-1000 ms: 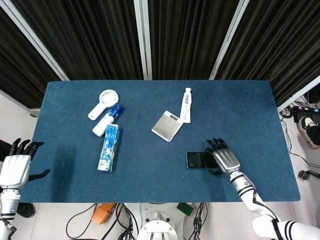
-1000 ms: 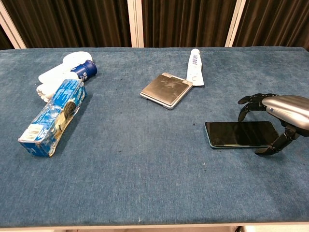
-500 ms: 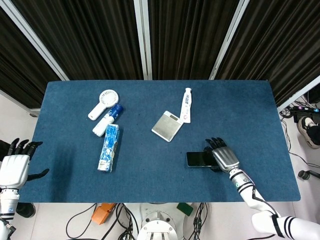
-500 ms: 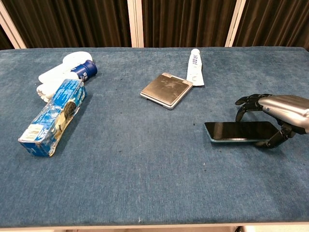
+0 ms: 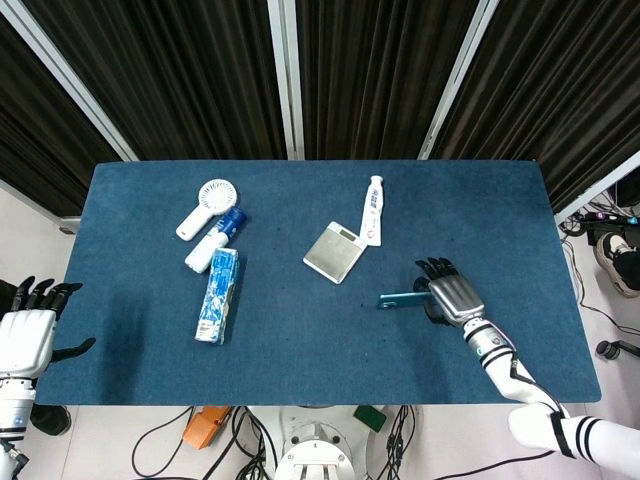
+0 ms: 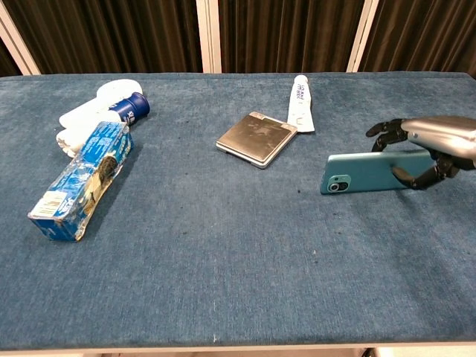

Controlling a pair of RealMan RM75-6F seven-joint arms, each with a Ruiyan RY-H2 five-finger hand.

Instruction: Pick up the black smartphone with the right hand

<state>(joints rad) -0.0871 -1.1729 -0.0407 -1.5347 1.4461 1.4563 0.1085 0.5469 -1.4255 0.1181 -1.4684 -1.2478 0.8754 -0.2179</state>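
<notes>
The smartphone (image 6: pixel 372 172) is off the table, held on edge at the right, its teal back with the camera lens facing the chest view. In the head view the smartphone (image 5: pixel 400 298) shows only as a thin teal strip. My right hand (image 6: pixel 431 147) grips its right end, fingers curled over the top edge and thumb below; from above, my right hand (image 5: pixel 452 296) sits right of centre. My left hand (image 5: pixel 28 330) hangs beyond the table's left edge with fingers spread and nothing in it.
A silver flat scale (image 6: pixel 256 138) and a white tube (image 6: pixel 300 101) lie behind the phone. At the left are a blue box (image 6: pixel 82 178), a white bottle with a blue cap (image 6: pixel 104 113) and a white handheld fan (image 5: pixel 205 204). The blue table (image 6: pixel 223 260) shows in both views.
The phone lay flat with its black screen up under my right hand. It has since been tipped onto its edge and lifted clear of the table. The left hand barely moved.
</notes>
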